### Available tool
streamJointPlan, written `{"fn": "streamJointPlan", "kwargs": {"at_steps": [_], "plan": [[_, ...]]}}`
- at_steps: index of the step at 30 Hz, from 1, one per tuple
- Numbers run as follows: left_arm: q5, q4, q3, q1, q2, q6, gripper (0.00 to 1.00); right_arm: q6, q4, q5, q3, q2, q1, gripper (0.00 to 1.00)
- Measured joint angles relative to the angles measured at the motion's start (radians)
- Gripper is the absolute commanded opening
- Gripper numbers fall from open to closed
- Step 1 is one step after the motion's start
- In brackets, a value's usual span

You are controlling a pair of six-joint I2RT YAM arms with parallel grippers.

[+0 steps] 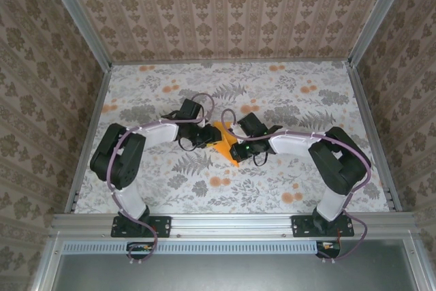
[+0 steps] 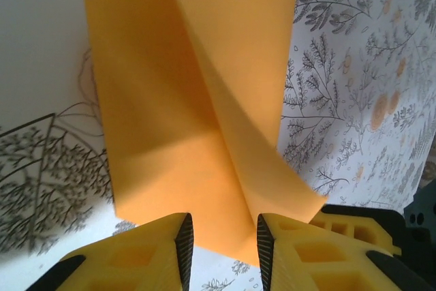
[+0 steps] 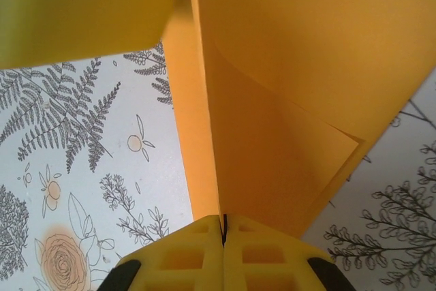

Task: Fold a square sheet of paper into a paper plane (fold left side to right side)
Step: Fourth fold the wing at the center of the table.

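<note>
Pinched shut on creased orange paper [image 3: 286, 100] at right gripper [image 3: 223, 223]; narrowly parted at left gripper [image 2: 225, 230], paper's folded corner reaching between its fingertips.

Paper sheet [image 1: 225, 142] at table [image 1: 286, 93] centre. Left gripper [image 1: 206, 138] against its left side; right gripper [image 1: 240, 149] against its right side, slightly nearer arm bases [image 1: 139, 225].

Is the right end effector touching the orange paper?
Touching. In the right wrist view the right end effector is shut on the orange paper.
</note>
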Motion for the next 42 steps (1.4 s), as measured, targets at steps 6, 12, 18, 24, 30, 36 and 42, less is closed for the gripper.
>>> {"fn": "streamJointPlan", "kwargs": {"at_steps": [6,12,18,24,30,36,42], "plan": [[0.004,0.012,0.033,-0.007,0.042,0.0,0.33,0.008,0.0,-0.025,0.001,0.014,-0.005,0.06],[0.007,0.02,0.05,-0.007,0.072,0.0,0.34,0.019,0.001,-0.046,0.001,0.023,-0.018,0.07],[0.007,0.022,0.06,-0.007,0.101,0.0,0.35,0.019,0.001,-0.061,0.002,0.039,-0.024,0.09],[0.006,0.022,0.061,-0.007,0.106,0.0,0.36,0.02,0.002,-0.074,0.002,0.043,-0.029,0.11],[0.007,0.019,0.071,-0.007,0.126,0.0,0.37,0.024,0.002,-0.086,0.002,0.043,-0.033,0.18],[0.007,0.019,0.073,-0.007,0.129,0.0,0.37,0.045,0.007,-0.121,0.002,0.039,-0.053,0.28],[0.006,0.019,0.073,-0.007,0.129,0.0,0.37,0.081,0.066,-0.207,0.002,0.011,-0.119,0.36]]}}
